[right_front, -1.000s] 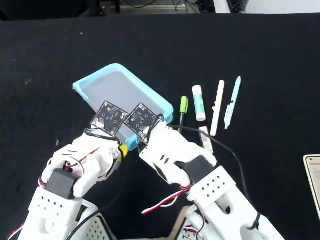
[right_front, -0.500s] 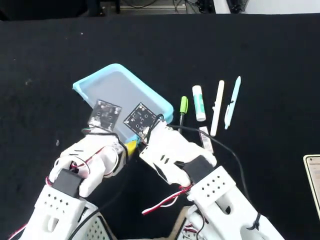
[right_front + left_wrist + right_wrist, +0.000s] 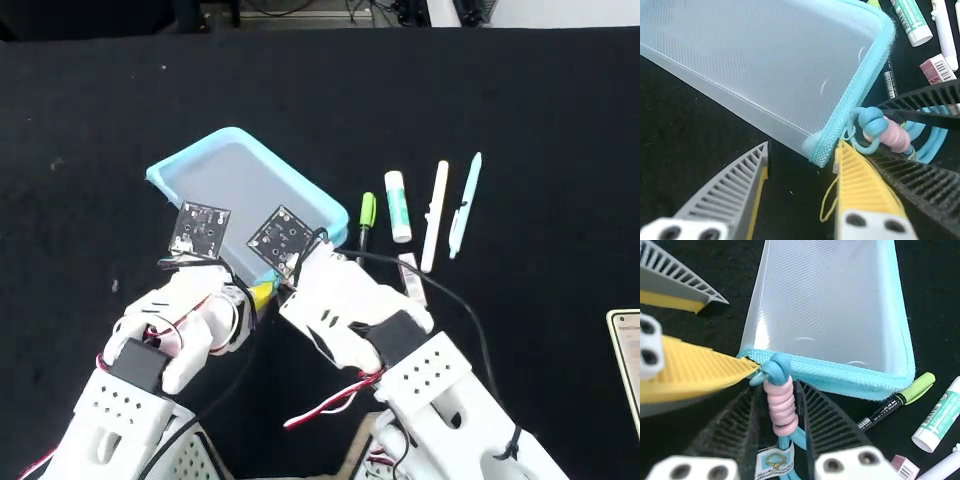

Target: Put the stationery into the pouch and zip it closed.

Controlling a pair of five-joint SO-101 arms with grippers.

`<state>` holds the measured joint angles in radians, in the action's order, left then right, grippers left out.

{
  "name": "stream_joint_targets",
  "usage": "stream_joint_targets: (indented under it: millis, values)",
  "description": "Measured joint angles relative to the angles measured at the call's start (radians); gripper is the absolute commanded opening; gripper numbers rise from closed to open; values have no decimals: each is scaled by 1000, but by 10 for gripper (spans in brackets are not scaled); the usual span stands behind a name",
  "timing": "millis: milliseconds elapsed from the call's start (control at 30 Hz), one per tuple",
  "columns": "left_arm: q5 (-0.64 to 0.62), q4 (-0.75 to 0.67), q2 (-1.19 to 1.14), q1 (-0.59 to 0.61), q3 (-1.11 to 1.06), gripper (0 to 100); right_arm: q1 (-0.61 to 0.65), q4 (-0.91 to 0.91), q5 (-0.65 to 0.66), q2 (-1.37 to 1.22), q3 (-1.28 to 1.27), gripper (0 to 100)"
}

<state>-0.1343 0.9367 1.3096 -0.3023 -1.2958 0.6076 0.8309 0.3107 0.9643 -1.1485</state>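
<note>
Leftward went the left arm [image 3: 165, 340] over the last second, its wrist board [image 3: 200, 228] sliding off the pouch's middle toward the counter's left edge; its gripper turned and opened wider, and nothing else shifted. The flat frosted-plastic pouch with a fine mesh grain and woven light-blue zip tape [image 3: 240, 175] lay left of centre on the black cloth counter [image 3: 530, 90]. The left gripper [image 3: 802, 146], one ribbed grey finger and one yellow, gaped wide astride the pouch's near corner, gripping nothing. The right gripper [image 3: 777, 387], black and ribbed, was clamped on the zip pull of stacked pink rings on knotted blue cord [image 3: 781, 405], which the high view hid under the arms. Near the counter's centre lay a green-capped marker [image 3: 366, 220], a white glue stick [image 3: 398, 205], a cream pen [image 3: 435, 215], a pale-blue pen [image 3: 465, 203] and a small pink eraser [image 3: 412, 285], crossed by a black cable [image 3: 450, 295].
</note>
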Motion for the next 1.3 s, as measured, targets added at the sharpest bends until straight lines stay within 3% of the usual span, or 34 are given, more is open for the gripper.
stream_joint_targets:
  millis: [567, 800, 1300]
  values:
    - [3, -12, 3, -3, -34, 216, 0, 0, 0, 0, 0, 11]
    - [74, 2, 3, -2, -35, 216, 0, 0, 0, 0, 0, 11]
    - [74, -80, 3, -2, -86, 212, 0, 0, 0, 0, 0, 11]
